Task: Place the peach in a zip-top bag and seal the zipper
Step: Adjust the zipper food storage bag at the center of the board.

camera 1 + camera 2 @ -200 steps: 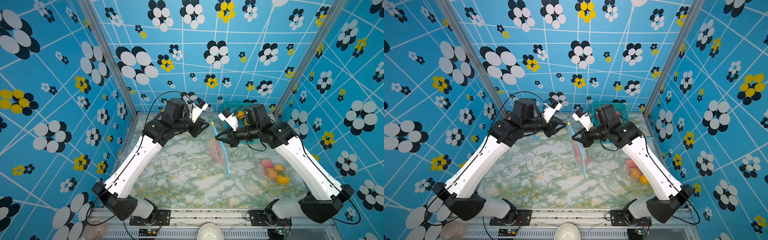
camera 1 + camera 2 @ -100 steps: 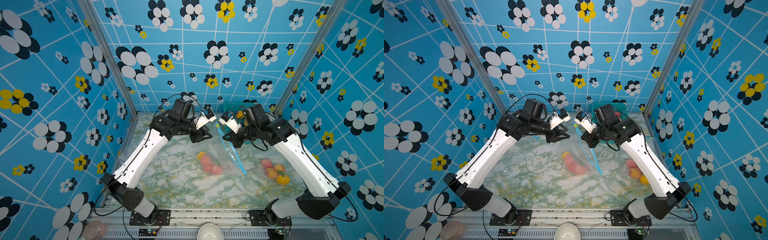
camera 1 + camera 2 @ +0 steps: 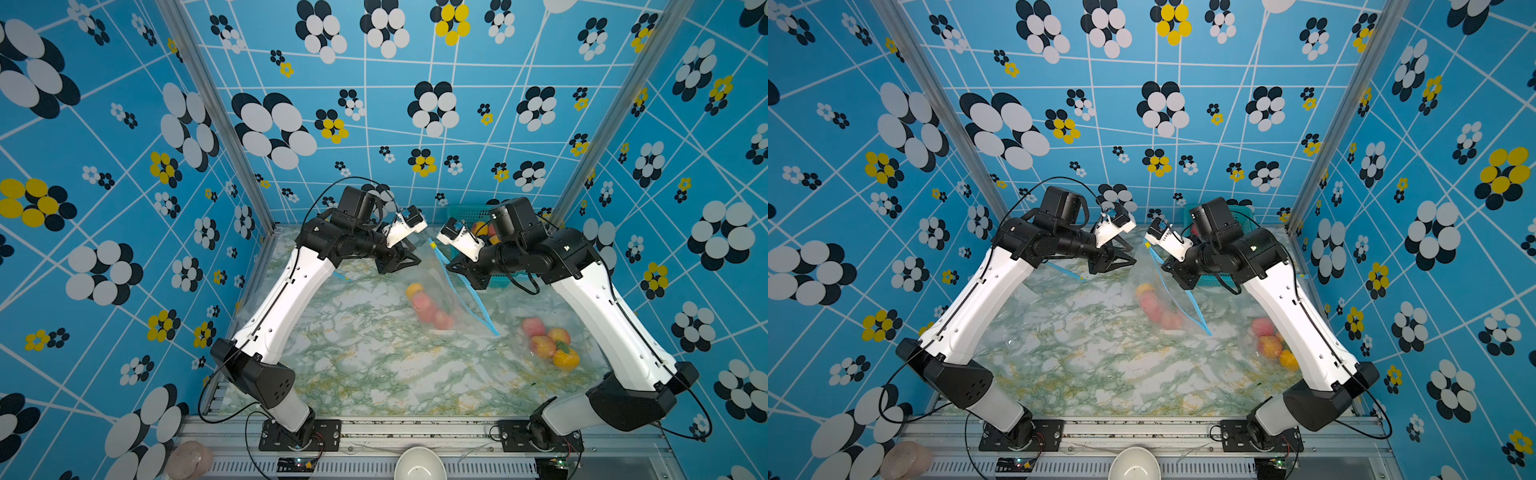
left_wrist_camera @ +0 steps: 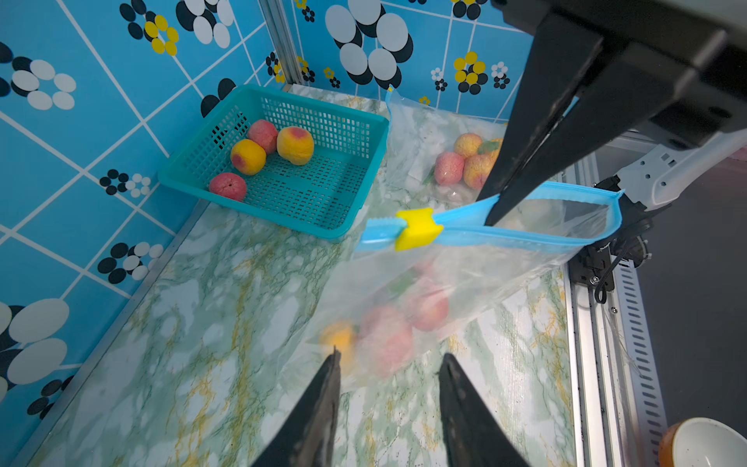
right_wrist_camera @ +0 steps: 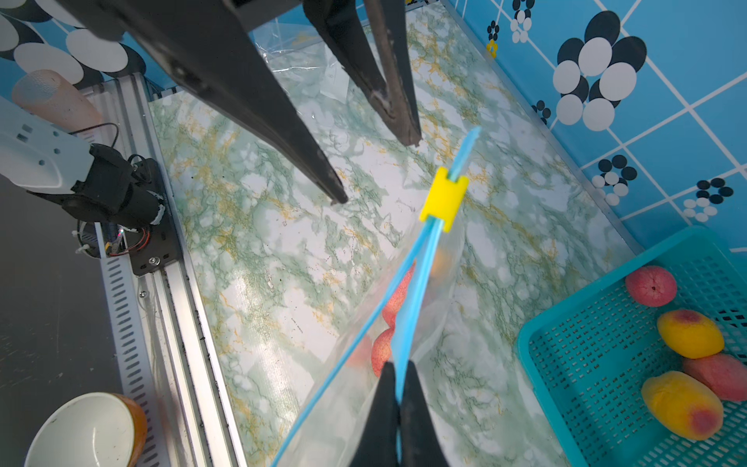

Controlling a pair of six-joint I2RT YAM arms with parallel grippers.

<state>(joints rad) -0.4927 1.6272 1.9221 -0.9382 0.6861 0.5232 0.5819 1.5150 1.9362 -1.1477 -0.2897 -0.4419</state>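
Over the middle of the marble table (image 3: 374, 374), the right gripper (image 5: 398, 366) was pinched flat on one blue lip of the zip-top bag (image 4: 525, 263). The bag hung from that grip, its belly sagging toward the table. The left gripper (image 4: 390, 353) stood half spread and empty, aimed at the bag's side.

What mattered was the yellow slider (image 5: 444, 198). It sat near one end of the zipper (image 4: 505, 241), between the two grippers and just beside the left one's tips. The track ran lengthwise from it, back past the right gripper's pinch, with the mouth gaping. The left arm looked to me the nearer and the free one to take it.

I counted four peaches (image 4: 386, 335), blurred, inside the held bag. There were four more in the basket (image 4: 250, 207), four fruits in a second bag (image 4: 408, 129) and one slider.
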